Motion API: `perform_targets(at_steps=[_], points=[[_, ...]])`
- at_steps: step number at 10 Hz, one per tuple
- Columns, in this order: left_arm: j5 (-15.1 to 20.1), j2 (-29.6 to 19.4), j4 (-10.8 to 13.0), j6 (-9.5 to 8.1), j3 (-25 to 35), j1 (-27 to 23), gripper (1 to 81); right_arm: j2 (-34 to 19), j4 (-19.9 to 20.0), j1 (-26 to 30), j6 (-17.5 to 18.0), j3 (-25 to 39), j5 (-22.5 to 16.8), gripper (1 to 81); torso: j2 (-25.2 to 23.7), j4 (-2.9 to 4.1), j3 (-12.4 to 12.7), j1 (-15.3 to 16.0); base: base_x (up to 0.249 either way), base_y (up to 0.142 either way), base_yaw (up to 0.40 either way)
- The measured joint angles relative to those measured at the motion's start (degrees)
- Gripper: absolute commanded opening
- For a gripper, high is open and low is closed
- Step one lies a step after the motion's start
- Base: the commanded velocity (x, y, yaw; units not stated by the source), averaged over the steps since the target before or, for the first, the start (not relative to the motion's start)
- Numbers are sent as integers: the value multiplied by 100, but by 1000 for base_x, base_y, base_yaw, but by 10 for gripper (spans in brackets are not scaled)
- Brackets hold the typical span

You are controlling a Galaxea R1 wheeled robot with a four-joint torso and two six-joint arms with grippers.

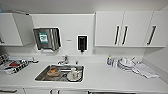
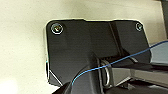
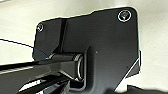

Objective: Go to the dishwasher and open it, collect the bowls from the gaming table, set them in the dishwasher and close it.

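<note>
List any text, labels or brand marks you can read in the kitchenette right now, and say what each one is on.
No text can be read.
Paper towel dispenser: a green and white label, too blurred to read.
Soap dispenser: no legible mark.
Wall between them: a small dark mark, too small to read.
Bottles on the counter: labels too blurred.
Packages at the counter's far side: print unreadable.

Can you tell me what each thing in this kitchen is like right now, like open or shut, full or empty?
Wall cabinets: doors shut.
Sink: holds dishes, among them a cup and an orange-brown bowl.
Tap: no running water visible.
Paper towel dispenser: a sheet hangs out below.
Plates: stacked on the counter.
</note>
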Motion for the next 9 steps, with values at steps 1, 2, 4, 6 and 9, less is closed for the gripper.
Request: perform_targets(at_steps=[1, 2, 4, 6, 9], points=[[12, 2, 0, 2, 0, -11, 811, -1, 1, 6, 0, 0, 22, 811, 0, 0, 0, 0, 0, 0, 0], [23, 9, 0, 2, 0, 9, 811, -1, 1, -16, 0, 2, 11, 811, 0, 0, 0, -2, 0, 0, 0], [20, -22, 0, 2, 69, 48, 811, -89, 1, -63, 0, 176, -17, 811, 0, 0, 0, -6, 0, 0, 0], [1, -245, 0, 0, 411, 22, 811, -328, 4, -52, 2, 678, -21, 811, 0, 0, 0, -6, 0, 0, 0], [-44, -958, 0, -9, 1585, -2, 811, -894, 9, -28, 22, 1694, -43, 811, 0, 0, 0, -6, 0, 0, 0]])
